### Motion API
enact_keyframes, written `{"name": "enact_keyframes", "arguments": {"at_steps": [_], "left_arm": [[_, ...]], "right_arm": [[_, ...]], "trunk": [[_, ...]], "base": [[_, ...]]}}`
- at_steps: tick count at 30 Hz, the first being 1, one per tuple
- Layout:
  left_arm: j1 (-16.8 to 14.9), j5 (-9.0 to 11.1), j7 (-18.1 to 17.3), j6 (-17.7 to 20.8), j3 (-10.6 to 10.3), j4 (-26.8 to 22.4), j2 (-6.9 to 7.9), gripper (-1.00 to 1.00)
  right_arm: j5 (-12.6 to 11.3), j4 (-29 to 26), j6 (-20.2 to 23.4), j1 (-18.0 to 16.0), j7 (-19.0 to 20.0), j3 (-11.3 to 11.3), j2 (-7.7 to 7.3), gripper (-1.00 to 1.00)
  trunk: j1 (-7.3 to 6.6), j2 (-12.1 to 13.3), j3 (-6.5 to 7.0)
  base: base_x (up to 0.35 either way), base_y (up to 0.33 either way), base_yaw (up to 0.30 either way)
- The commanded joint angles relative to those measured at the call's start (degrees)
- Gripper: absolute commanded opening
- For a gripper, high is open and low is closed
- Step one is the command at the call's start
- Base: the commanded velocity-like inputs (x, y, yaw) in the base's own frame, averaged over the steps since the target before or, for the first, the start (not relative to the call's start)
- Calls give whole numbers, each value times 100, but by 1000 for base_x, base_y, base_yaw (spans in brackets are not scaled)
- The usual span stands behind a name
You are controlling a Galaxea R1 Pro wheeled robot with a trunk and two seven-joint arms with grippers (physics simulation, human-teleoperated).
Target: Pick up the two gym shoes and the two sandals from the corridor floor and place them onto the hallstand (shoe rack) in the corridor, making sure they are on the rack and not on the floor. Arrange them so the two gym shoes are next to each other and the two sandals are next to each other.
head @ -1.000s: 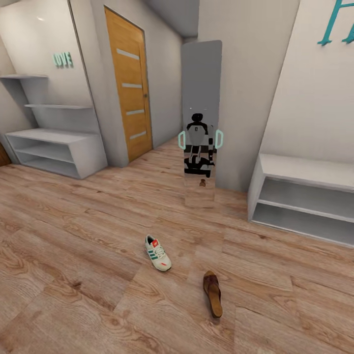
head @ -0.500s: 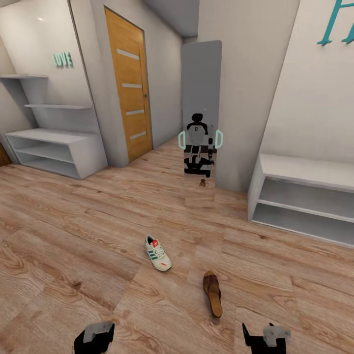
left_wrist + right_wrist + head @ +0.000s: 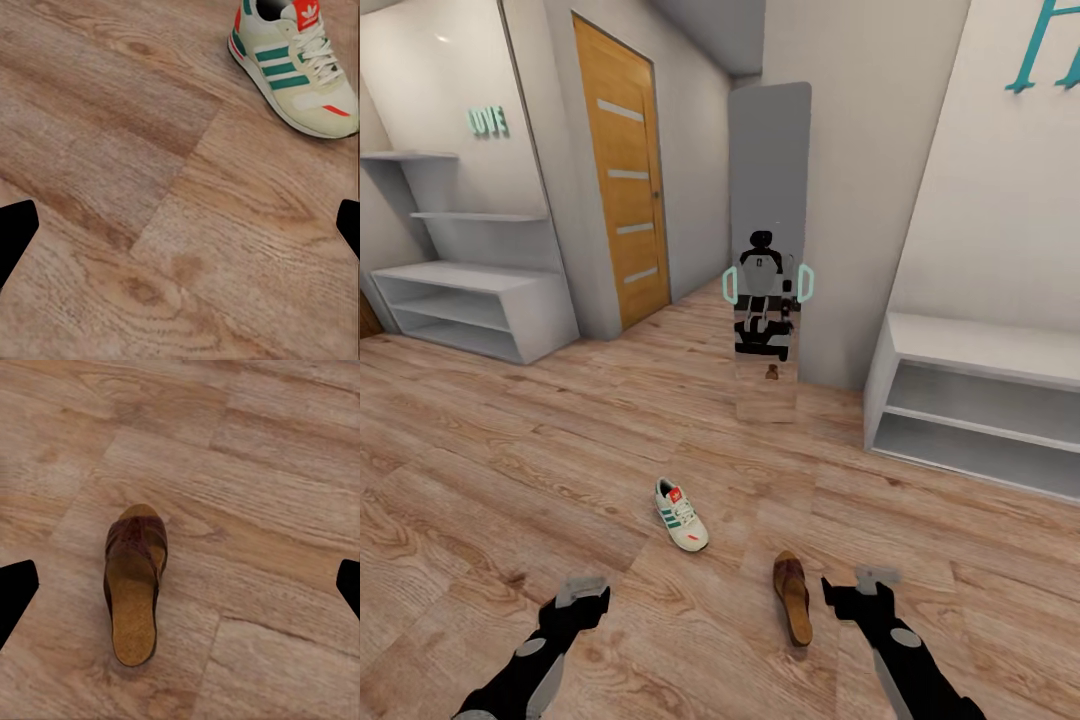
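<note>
One cream gym shoe with green stripes lies on the corridor floor, and it is also in the left wrist view. One brown sandal lies to its right, nearer me, seen from above in the right wrist view. My left gripper hovers open over bare planks, short and left of the gym shoe. Just right of the sandal, my right gripper is open and holds nothing. The hallstand with the mint LOVE letters stands far left against the wall.
A plain white low bench stands at the right wall. A tall mirror ahead reflects the robot. A wooden door is beyond the hallstand. Open floor lies between the shoes and the hallstand.
Both arms have come up from the bottom edge and reached forward: the left toward the gym shoe, the right beside the sandal. The shoes have not moved.
</note>
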Motion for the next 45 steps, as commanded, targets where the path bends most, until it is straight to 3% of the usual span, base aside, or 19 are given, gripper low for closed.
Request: {"name": "enact_keyframes", "arguments": {"at_steps": [1,10,16,26,38,45], "left_arm": [[-11,7,-9,-5,14,-13,-2,100],[-6,-5,-33,57,-9,-104,45,100],[-46,-13,-297,82,5,-109,-8,100],[-58,-15,-357,54,-4,-156,-46,100],[-62,-15,-473,113,-63,-646,-49,100],[-67,-15,-749,301,-227,-958,-42,100]], "right_arm": [[2,-20,85,-33,7,-4,16,100],[-1,-84,267,-146,27,27,105,100],[-1,-72,273,-150,17,42,105,100],[7,-53,276,-150,4,31,102,100],[16,-49,279,-150,-11,1,101,100],[17,-43,282,-150,-31,-6,101,100]], "trunk": [[-1,-2,-6],[-1,-2,-6],[-1,-2,-6],[-1,-2,-6],[-1,-2,-7],[153,-283,-166]], "base": [[0,0,0],[6,5,0],[136,132,0],[31,30,0],[1,1,0],[0,0,0]]}}
